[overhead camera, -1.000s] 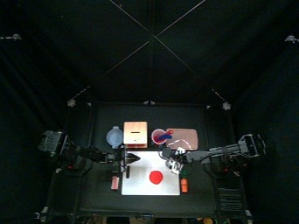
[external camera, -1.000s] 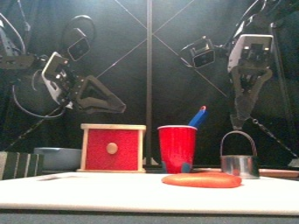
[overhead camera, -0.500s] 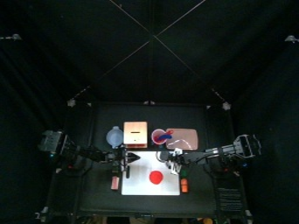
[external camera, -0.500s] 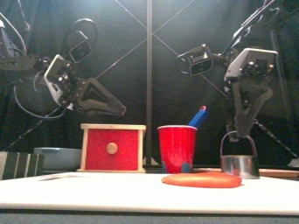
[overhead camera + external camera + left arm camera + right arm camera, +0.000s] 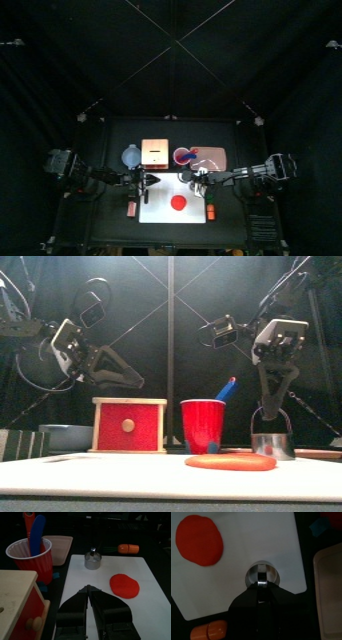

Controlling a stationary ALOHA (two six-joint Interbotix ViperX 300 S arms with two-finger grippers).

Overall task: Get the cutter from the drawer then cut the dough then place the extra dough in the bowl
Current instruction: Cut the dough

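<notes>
two black arms are seen over the worktop [image 5: 120, 135], one coming in from each side. the white cutting board [image 5: 158, 212] is laid along the front of the worktop. behind it a row is formed, from left to right, by the blue-grey bowl [image 5: 64, 436], the pale wooden box [image 5: 130, 424] with its red drawer front turned to the front edge, the red cup [image 5: 203, 424] and the flat pink tray [image 5: 211, 158]. the box is set just beside the bowl, and the cup is set between the box and the tray.

on the board the flat red dough [image 5: 231, 461] is laid near the middle. the cutter [image 5: 273, 441] is stood upright on the board to the dough's right, apart from it, with bare board left between the two. the right gripper [image 5: 261, 586] is lowered straight onto the cutter from above, and its jaws are seen clamped together on the wire handle. the left gripper [image 5: 89, 589] is held over the board's left end, in front of the box, with its jaws drawn together on nothing.

a blue toy knife [image 5: 37, 534] and a red toy knife [image 5: 28, 522] are stood in the cup. a small orange toy [image 5: 128, 548] is laid on the worktop just off the board's right edge.
</notes>
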